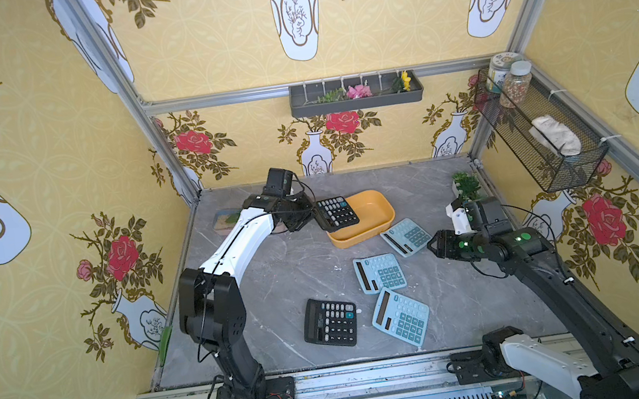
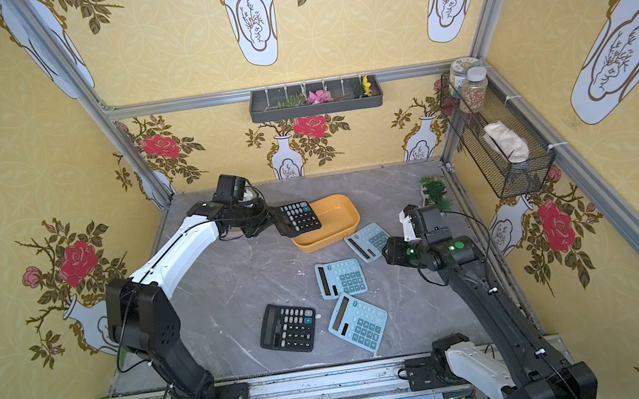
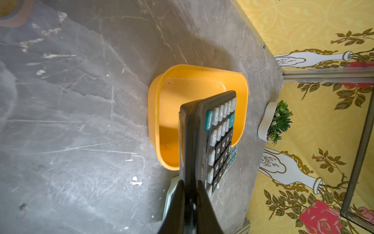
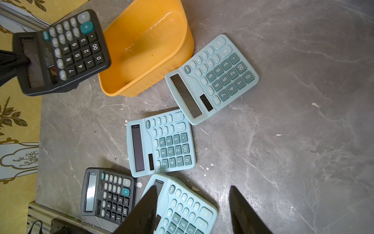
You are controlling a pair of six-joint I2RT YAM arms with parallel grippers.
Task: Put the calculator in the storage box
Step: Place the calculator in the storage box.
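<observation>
Calculator (image 1: 337, 211) overlaps storage box (image 1: 375, 213) rim; left jaws hide its display edge.

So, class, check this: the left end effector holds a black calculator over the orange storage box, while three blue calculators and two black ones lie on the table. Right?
No: just one black calculator lies on the table, as the right wrist view shows. The rest stands: the left end effector holds the other black calculator over the storage box, and three blue calculators lie loose.
</observation>
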